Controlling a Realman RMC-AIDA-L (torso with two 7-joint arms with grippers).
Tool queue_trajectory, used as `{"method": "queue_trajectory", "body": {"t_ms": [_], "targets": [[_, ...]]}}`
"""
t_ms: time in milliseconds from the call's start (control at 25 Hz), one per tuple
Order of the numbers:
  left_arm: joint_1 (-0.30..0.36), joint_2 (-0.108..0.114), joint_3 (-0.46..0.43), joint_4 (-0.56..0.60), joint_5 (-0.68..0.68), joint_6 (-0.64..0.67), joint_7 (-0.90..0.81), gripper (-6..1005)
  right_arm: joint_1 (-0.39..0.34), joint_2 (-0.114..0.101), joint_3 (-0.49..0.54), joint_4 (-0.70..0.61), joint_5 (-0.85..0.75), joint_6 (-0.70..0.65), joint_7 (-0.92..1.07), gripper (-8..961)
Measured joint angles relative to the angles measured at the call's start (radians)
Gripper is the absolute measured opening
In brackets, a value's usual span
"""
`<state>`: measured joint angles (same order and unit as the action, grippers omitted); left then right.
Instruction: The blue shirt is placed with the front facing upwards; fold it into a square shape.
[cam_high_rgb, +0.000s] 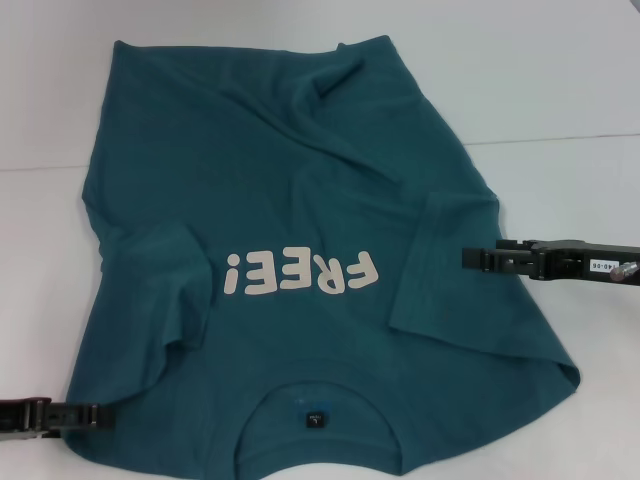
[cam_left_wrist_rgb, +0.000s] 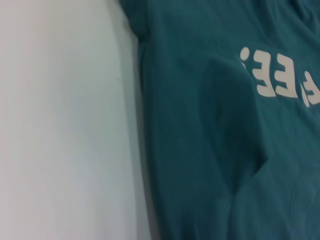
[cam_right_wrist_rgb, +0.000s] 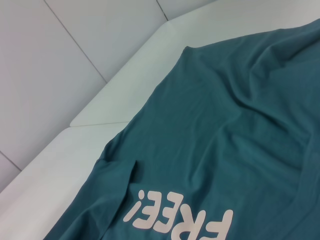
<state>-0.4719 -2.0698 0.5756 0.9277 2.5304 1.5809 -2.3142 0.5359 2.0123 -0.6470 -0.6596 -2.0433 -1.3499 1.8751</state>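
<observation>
Head view: the dark teal-blue cotton short-sleeved shirt (cam_high_rgb: 300, 230) lies front up on the white table (cam_high_rgb: 560, 80), collar nearest the robot, both sleeves folded inward. The left gripper (cam_high_rgb: 70, 415) sits at the near left shoulder edge, the right gripper (cam_high_rgb: 490, 258) at the right sleeve; jaw state cannot be told.

Wrist views: only cloth, lettering and the white table show. A shallow pinch could drop one layer, skewing the fold.

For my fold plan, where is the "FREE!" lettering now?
In the head view the white "FREE!" lettering sits mid-chest on the blue shirt, upside down, just above the collar near the bottom edge.
</observation>
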Motion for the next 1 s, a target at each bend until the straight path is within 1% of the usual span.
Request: {"method": "queue_trajectory", "body": {"t_ms": [280, 720, 1000], "targets": [[-0.013, -0.001, 0.004, 0.000, 0.002, 0.001, -0.001, 938, -0.001, 0.000, 0.000, 0.000, 0.000, -0.002, 0.002, 920], [-0.013, -0.001, 0.004, 0.000, 0.005, 0.002, -0.001, 935, -0.001, 0.000, 0.001, 0.000, 0.000, -0.002, 0.003, 919], [-0.016, -0.002, 0.031, 0.000, 0.008, 0.000, -0.011, 934, -0.001, 0.000, 0.002, 0.000, 0.000, -0.001, 0.003, 918]]}}
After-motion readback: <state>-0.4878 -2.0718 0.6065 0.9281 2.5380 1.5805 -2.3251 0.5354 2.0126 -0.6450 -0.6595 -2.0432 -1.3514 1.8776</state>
